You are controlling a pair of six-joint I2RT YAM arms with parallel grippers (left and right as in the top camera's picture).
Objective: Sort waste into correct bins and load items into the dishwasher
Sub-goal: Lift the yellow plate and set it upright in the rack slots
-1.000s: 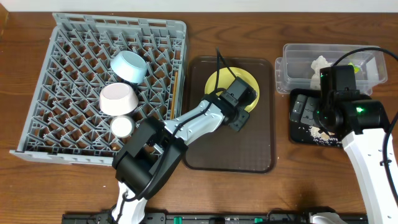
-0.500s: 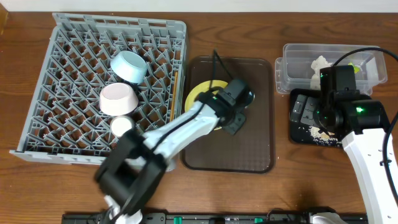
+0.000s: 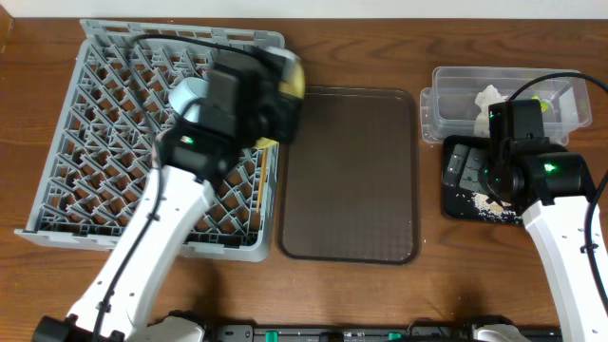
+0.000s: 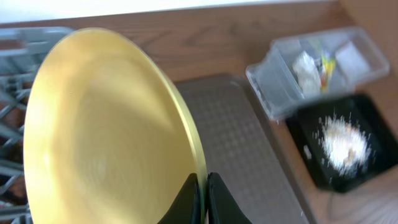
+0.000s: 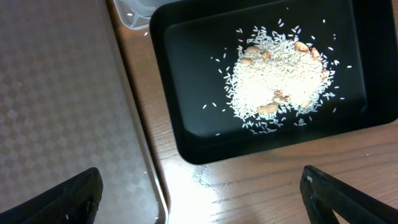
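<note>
Now that the left gripper [image 4: 203,198], pinching the yellow plate [image 4: 106,137] at its rim, has swung it off the brown tray [image 3: 351,180] (centre frame) to the dish rack [image 3: 59,161], upper left, racking likely follows.

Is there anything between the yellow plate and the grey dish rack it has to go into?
Nothing visible. The left gripper holds the yellow plate by its rim, right at the dish rack's right side; the arm hides the pegs directly below.

A pile of white rice crumbs [image 5: 277,84] lies in the black tray [image 5: 186,93], just beside the brown tray [image 5: 62,93].
</note>
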